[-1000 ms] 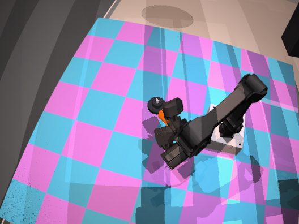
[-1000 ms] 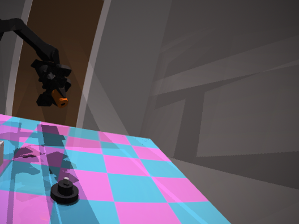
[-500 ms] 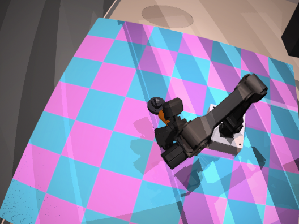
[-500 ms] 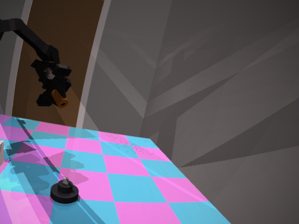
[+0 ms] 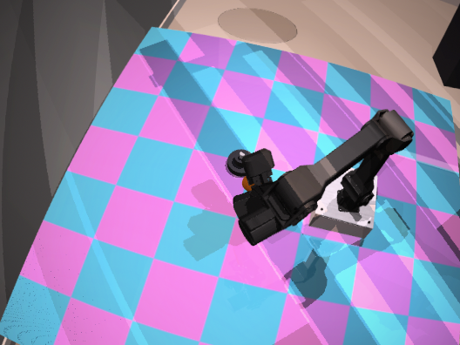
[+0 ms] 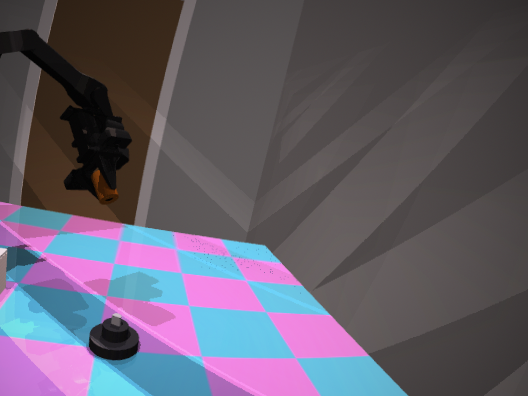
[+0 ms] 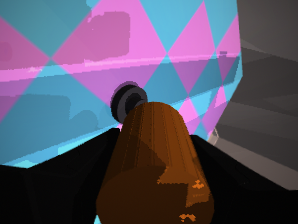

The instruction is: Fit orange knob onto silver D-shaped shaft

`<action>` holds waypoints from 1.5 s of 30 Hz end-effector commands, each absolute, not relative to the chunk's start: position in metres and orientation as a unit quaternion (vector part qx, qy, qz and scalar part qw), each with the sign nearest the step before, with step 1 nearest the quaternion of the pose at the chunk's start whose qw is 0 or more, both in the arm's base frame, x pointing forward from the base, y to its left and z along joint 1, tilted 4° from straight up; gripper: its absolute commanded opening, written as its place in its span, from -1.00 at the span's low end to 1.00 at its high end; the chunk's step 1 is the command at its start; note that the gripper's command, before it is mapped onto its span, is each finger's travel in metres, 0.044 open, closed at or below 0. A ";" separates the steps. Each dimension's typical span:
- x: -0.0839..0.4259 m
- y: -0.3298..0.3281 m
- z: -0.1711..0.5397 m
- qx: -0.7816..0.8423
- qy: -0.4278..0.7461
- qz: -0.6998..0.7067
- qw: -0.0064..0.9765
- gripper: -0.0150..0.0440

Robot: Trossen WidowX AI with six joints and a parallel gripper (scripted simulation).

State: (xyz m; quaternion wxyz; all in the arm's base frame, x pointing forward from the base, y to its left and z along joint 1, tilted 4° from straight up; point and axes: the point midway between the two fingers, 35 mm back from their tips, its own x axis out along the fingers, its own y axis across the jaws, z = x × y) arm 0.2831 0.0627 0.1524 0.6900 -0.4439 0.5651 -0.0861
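Note:
The orange knob (image 5: 246,184) (image 6: 105,187) (image 7: 157,150) is held high above the table, slightly tilted, with its hole end facing down in the exterior view. The hole's flat side cannot be made out. My gripper (image 6: 104,186) (image 7: 154,138) is shut on the knob, one finger on each side. The round black pedestal (image 5: 234,166) (image 6: 114,345) (image 7: 117,104) stands on the table, apart from and below the knob. Its silver shaft (image 5: 241,154) (image 6: 116,319) points up; in the wrist view the knob's far end hides it.
The checkered pink and blue table top (image 5: 126,218) (image 6: 230,330) (image 7: 110,30) lies under everything. The arm's pale base block (image 5: 341,222) stands right of the pedestal in the top view. A dark box (image 5: 450,57) is at the upper right edge.

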 end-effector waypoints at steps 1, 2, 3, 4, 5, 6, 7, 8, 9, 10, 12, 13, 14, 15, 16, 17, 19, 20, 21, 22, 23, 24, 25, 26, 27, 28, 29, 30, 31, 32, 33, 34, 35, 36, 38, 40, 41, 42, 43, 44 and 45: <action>0.284 0.060 0.148 -0.420 0.579 -0.057 0.696 -0.49; 0.284 0.060 0.146 -0.413 0.584 -0.048 0.697 -0.49; 0.284 0.059 0.144 -0.405 0.590 -0.039 0.697 -0.49; 0.285 0.059 0.142 -0.398 0.595 -0.030 0.698 -0.49; 0.285 0.058 0.140 -0.390 0.600 -0.021 0.698 -0.49; 0.285 0.058 0.138 -0.382 0.605 -0.012 0.698 -0.49; 0.286 0.057 0.136 -0.375 0.610 -0.003 0.699 -0.49; 0.286 0.056 0.134 -0.367 0.614 0.006 0.699 -0.49; 0.286 0.056 0.132 -0.359 0.619 0.014 0.698 -0.49; 0.287 0.055 0.130 -0.351 0.623 0.023 0.698 -0.49; 0.287 0.054 0.126 -0.335 0.632 0.041 0.697 -0.49; 0.288 0.053 0.124 -0.327 0.636 0.050 0.697 -0.49; 0.288 0.053 0.122 -0.319 0.641 0.059 0.696 -0.49; 0.288 0.052 0.120 -0.311 0.645 0.068 0.695 -0.49; 0.289 0.052 0.118 -0.303 0.648 0.077 0.694 -0.49; 0.289 0.051 0.116 -0.294 0.652 0.085 0.693 -0.49; 0.290 0.050 0.112 -0.278 0.659 0.103 0.691 -0.49; 0.290 0.049 0.110 -0.269 0.663 0.112 0.690 -0.49; 0.290 0.048 0.108 -0.261 0.666 0.121 0.688 -0.49; 0.291 0.048 0.106 -0.252 0.670 0.129 0.686 -0.49; 0.291 0.047 0.103 -0.244 0.673 0.138 0.685 -0.49; 0.291 0.046 0.101 -0.235 0.676 0.147 0.683 -0.49; 0.292 0.046 0.099 -0.227 0.679 0.155 0.681 -0.49; 0.292 0.045 0.097 -0.218 0.682 0.164 0.679 -0.49; 0.292 0.044 0.095 -0.210 0.684 0.172 0.677 -0.49; 0.293 0.044 0.093 -0.201 0.687 0.181 0.675 -0.49; 0.293 0.043 0.090 -0.192 0.689 0.189 0.672 -0.49; 0.293 0.043 0.089 -0.192 0.689 0.189 0.672 -0.49; 0.293 0.043 0.088 -0.192 0.689 0.190 0.672 -0.49; 0.294 0.043 0.085 -0.192 0.689 0.190 0.672 -0.49; 0.295 0.043 0.082 -0.192 0.689 0.190 0.672 -0.49; 0.295 0.043 0.077 -0.191 0.689 0.190 0.672 -0.49; 0.296 0.044 0.072 -0.191 0.689 0.191 0.672 -0.49; 0.297 0.044 0.066 -0.190 0.689 0.191 0.672 -0.49; 0.299 0.044 0.054 -0.189 0.690 0.192 0.672 -0.49; 0.301 0.045 0.041 -0.188 0.690 0.193 0.672 -0.49; 0.301 0.045 0.036 -0.187 0.690 0.193 0.672 -0.49; 0.302 0.045 0.030 -0.187 0.690 0.193 0.672 -0.49; 0.303 0.045 0.024 -0.186 0.690 0.194 0.672 -0.49; 0.303 0.045 0.018 -0.186 0.690 0.194 0.672 -0.49; 0.303 0.045 0.012 -0.185 0.690 0.195 0.672 -0.49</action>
